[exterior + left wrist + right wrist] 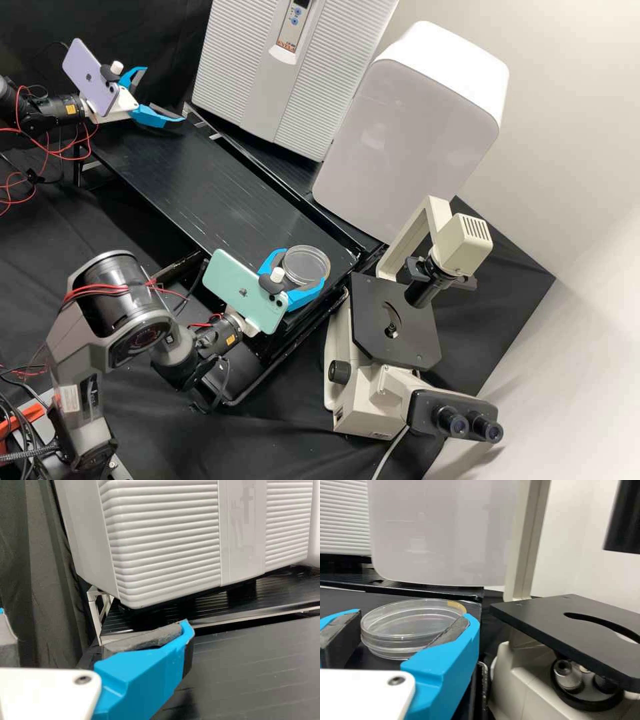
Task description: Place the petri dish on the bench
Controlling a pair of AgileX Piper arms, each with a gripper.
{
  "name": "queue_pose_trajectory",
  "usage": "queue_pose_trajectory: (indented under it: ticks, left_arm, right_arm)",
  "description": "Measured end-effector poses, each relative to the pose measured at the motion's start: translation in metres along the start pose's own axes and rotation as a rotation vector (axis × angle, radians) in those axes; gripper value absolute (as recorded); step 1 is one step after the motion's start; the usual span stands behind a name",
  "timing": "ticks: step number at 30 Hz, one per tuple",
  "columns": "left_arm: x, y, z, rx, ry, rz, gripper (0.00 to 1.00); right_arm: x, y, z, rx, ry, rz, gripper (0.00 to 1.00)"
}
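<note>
In the high view my right gripper (pixel 306 265) is at the bench's microscope end, its two blue fingers shut on the clear round petri dish (pixel 308 261). The right wrist view has the dish (pixel 410 622) lying level between the pads of my right gripper (pixel 413 618), one finger partly covering its near side. Whether its base touches the black bench (pixel 200 187) I cannot tell. At the bench's far left end, my left gripper (pixel 164 95) stands wide open and holds nothing. Its fingers are also spread in the left wrist view, where my left gripper (pixel 94 618) faces the ridged box.
A cream microscope (pixel 393 320) with a black stage (pixel 560 625) stands just beyond the bench's right end. Behind the bench are a grey ridged box (pixel 280 73) and a white rounded cabinet (pixel 407 133). A raised black edge runs along the bench's back.
</note>
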Motion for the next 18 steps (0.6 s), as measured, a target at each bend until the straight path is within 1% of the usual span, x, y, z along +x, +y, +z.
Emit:
queue_pose_trajectory:
  ticks: [2, 5, 10, 18]
  left_arm:
    - [0.000, 0.000, 0.000, 0.000, 0.000, 0.000, 1.00]
    - [0.000, 0.000, 0.000, 0.000, 0.000, 0.000, 1.00]
    - [0.000, 0.000, 0.000, 0.000, 0.000, 0.000, 1.00]
    - [0.000, 0.000, 0.000, 0.000, 0.000, 0.000, 1.00]
  right_arm:
    - [0.000, 0.000, 0.000, 0.002, -0.001, 0.001, 0.00]
    - [-0.001, 0.004, -0.004, -0.001, 0.017, 0.016, 0.00]
    - [-0.006, 0.008, -0.013, 0.011, 0.038, 0.021, 0.00]
    - [-0.011, 0.003, -0.025, 0.010, 0.094, -0.002, 0.00]
